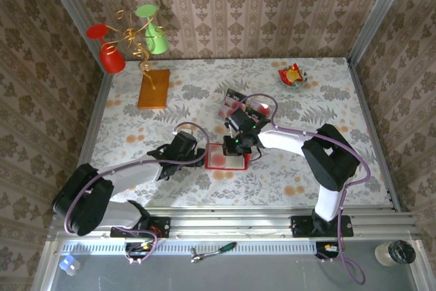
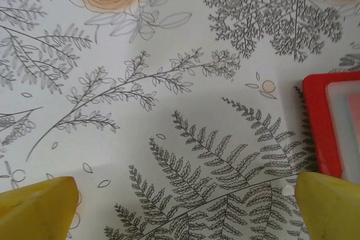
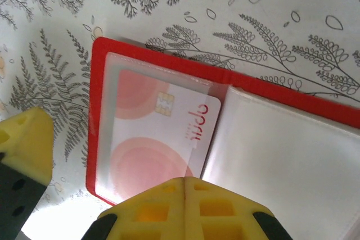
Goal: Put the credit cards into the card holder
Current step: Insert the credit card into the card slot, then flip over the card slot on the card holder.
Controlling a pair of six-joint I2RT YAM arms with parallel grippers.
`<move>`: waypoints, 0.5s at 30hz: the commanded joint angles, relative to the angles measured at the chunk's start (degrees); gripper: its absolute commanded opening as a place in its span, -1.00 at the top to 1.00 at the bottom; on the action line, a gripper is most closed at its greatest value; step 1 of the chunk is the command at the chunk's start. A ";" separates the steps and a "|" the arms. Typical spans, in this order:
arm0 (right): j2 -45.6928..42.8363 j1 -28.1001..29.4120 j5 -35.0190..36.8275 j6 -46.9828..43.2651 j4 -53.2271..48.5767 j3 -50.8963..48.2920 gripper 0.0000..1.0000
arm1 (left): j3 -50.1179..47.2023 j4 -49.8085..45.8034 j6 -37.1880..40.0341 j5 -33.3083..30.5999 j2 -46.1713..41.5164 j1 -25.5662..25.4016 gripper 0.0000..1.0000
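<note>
Nearest to lens, yellow fingertips (image 3: 169, 192) of right hand (image 3: 185, 200), pressed together most likely with something thin between them. Directly under and ahead of this hand, card holder (image 3: 97, 116), lying open on flowered tabletop (image 3: 50, 37), red border around clear pockets. One pink card (image 3: 163, 133) with chip partly inside a pocket, one end sticking out toward the fold. Cannot tell if fingertips touch it. Left hand (image 2: 183, 209) spread wide and empty, with card holder (image 2: 318, 122) just beside one fingertip. More credit cards (image 1: 238, 102) on tabletop beyond right hand (image 1: 238, 144), well apart from left hand (image 1: 194, 149).
</note>
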 commanded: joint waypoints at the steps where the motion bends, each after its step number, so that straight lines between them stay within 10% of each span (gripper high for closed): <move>1: 0.67 0.53 0.62 0.91 1.38 -0.46 0.92 | 1.95 0.64 1.66 0.96 1.58 0.40 -1.00; 15: 4.69 1.27 0.29 0.05 0.60 1.18 0.94 | 1.25 1.80 1.85 1.13 4.12 0.35 -1.00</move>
